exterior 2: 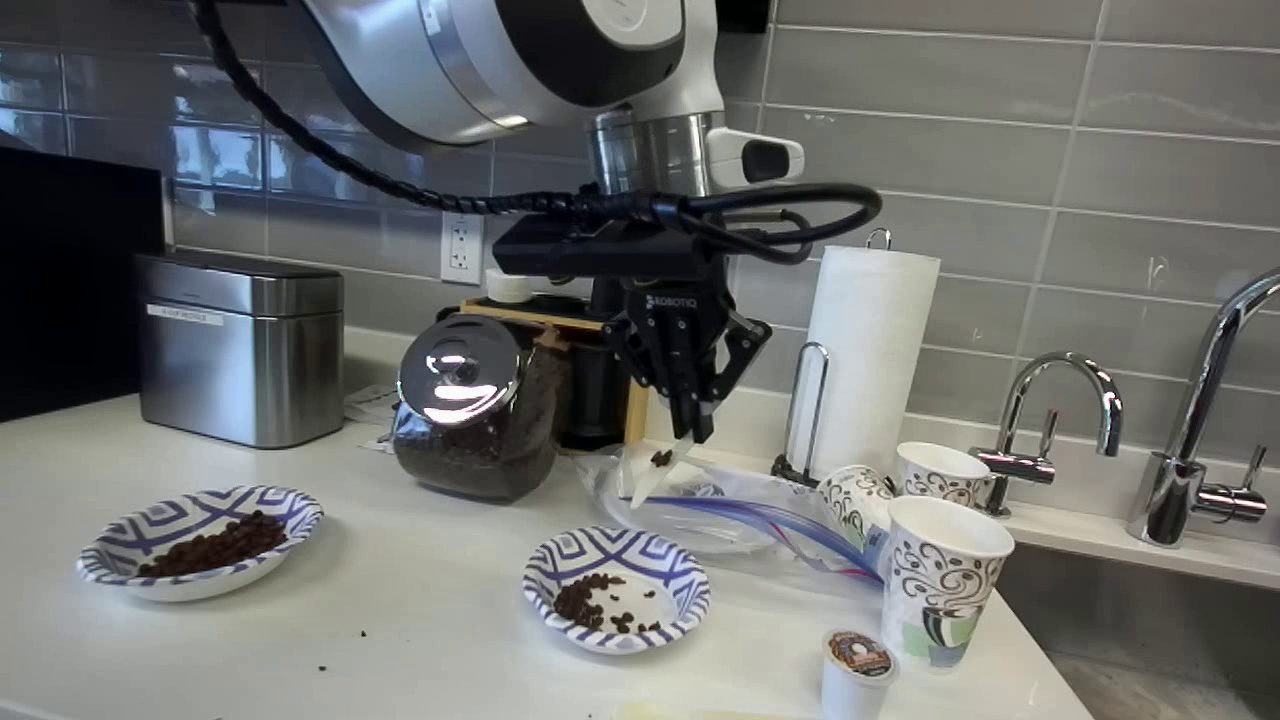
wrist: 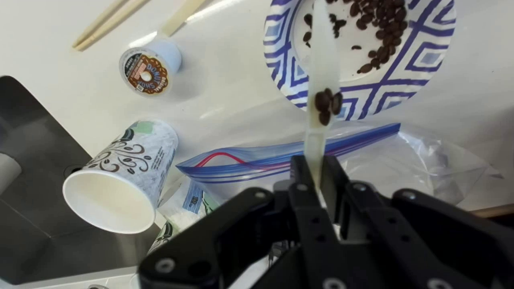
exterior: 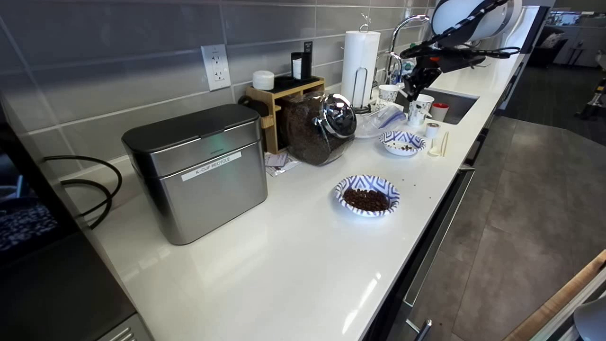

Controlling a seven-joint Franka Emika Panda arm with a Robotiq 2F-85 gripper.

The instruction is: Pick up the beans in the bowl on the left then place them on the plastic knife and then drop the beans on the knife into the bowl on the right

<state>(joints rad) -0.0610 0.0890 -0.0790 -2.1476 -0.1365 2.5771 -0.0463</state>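
Observation:
My gripper (exterior 2: 692, 435) is shut on the handle of the white plastic knife (wrist: 321, 68), which slants downward in an exterior view. A few dark beans (wrist: 328, 105) cling to the blade near the handle. In the wrist view the knife's tip lies across the bowl on the right (exterior 2: 616, 545), a blue-patterned paper bowl with scattered beans (exterior 2: 590, 600) inside. Farther left stands the bowl on the left (exterior 2: 110, 560), similarly patterned and holding a larger heap of beans (exterior: 366, 200). Both bowls rest on the white counter, and the wrist view leaves the left one out.
Below the gripper lies a clear zip bag (exterior 2: 740, 520). A paper cup (exterior 2: 948, 580) and a coffee pod (exterior 2: 855, 670) stand right of the near bowl, beside the sink (wrist: 40, 192). Behind are a glass jar (exterior 2: 480, 440) and a paper towel roll (exterior 2: 868, 350). Chopsticks (exterior: 444, 143) lie near the counter edge.

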